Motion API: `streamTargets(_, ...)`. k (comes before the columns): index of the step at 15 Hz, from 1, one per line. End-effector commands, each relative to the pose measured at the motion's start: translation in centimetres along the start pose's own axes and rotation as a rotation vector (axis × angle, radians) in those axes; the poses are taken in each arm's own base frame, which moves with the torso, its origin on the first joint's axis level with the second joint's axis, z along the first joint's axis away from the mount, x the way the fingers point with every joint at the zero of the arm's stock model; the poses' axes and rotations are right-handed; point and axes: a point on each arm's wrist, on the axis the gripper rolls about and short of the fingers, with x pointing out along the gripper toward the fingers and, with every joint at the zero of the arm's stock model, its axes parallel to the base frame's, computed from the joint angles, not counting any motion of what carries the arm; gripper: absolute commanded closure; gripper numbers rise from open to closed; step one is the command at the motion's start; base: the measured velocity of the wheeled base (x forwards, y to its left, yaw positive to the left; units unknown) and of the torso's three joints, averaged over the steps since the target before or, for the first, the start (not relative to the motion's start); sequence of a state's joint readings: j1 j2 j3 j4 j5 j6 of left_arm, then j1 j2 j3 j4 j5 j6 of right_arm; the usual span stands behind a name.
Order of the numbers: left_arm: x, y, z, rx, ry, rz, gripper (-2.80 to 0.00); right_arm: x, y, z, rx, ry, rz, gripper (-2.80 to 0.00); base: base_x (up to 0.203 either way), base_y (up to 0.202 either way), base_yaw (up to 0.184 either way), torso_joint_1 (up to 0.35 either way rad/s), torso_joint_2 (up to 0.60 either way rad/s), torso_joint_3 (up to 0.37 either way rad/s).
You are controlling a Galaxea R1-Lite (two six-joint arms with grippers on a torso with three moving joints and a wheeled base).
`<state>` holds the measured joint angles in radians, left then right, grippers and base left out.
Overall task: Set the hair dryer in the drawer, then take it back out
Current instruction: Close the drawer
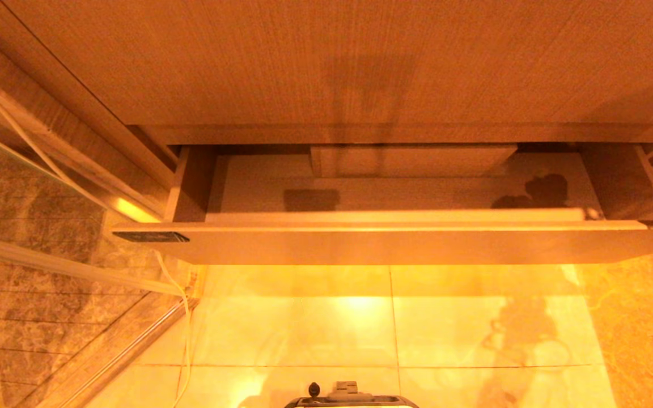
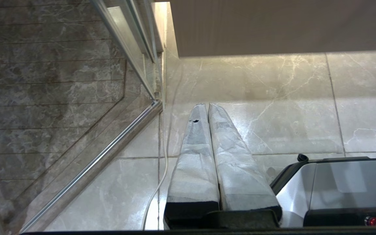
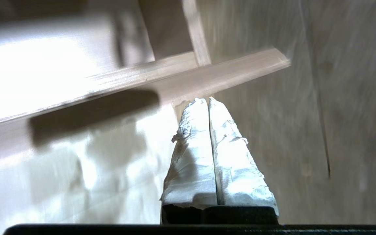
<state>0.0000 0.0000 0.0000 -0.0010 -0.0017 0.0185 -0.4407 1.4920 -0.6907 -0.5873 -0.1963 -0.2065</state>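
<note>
A marble-tiled bathroom floor [image 1: 315,334] glows under the pulled-out drawer [image 1: 394,243], its label [image 1: 151,237] at the front's left end. The right gripper [image 3: 207,99], fingers pressed together and holding nothing, hovers just beside the drawer's corner. The left gripper [image 2: 207,105], likewise closed, hangs over the floor.

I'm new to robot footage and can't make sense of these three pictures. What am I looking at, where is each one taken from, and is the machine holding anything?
It is a wheeled robot with two arms. The head camera looks down at an open wooden drawer under a counter; no hair dryer shows inside, only shadows. The other two pictures come from cameras on the wrists, behind the fingers. The left gripper hangs shut over the marble floor beside the robot's base, holding nothing. The right gripper is also shut and empty, close to the drawer's wooden edge.
</note>
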Motion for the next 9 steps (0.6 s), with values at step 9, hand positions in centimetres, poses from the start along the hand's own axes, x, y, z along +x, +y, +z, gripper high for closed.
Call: streamTargets(9,0.0,0.0,0.0,0.000,0.001,0.000,0.00,-0.3,0.4,-1.1,-0.024,0.075,0.024,0.00,0.000,0.000,0.000,0.000,0.00,0.000)
